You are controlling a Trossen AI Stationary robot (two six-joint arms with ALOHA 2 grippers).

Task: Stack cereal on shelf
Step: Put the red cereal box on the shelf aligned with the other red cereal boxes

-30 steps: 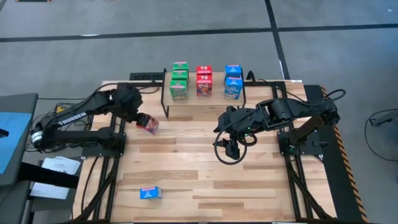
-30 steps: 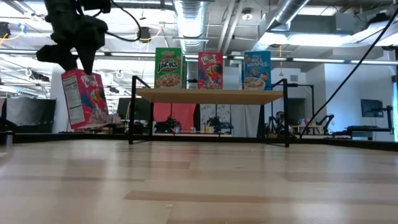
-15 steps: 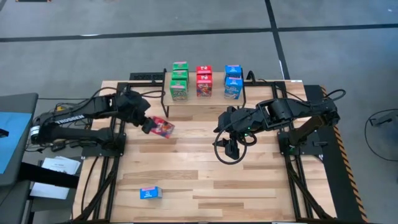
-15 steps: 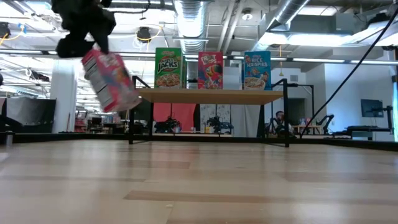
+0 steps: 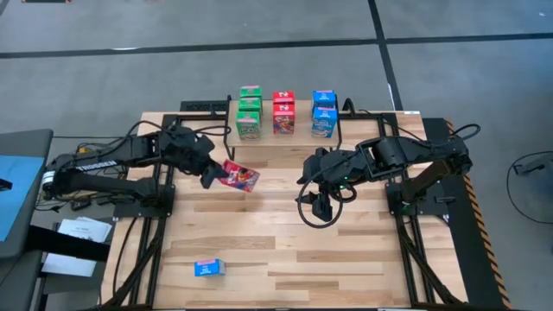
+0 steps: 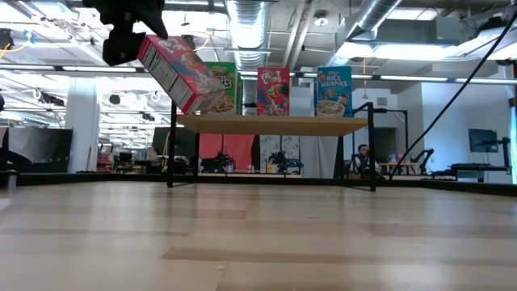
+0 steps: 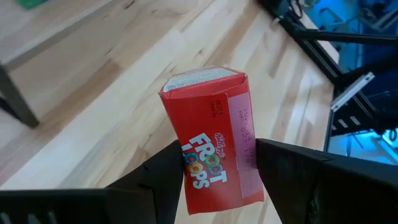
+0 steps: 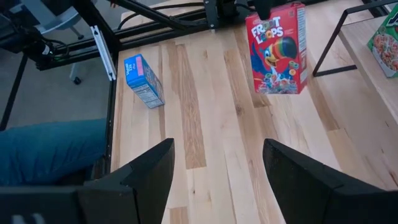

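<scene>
Left gripper (image 7: 214, 171) clamped on red cereal box (image 5: 240, 177), tilted in air at shelf's (image 5: 289, 138) 7 o'clock. Cardboard likely light, crushable; narrow sides best hold. Right gripper (image 5: 318, 210) part open, empty, mid-table. Blue box (image 5: 209, 269) at 7 o'clock.

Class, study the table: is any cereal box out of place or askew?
Yes. A blue box stands upright alone at the table's near edge, far from the shelf. The red box hangs tilted in the left gripper.
</scene>
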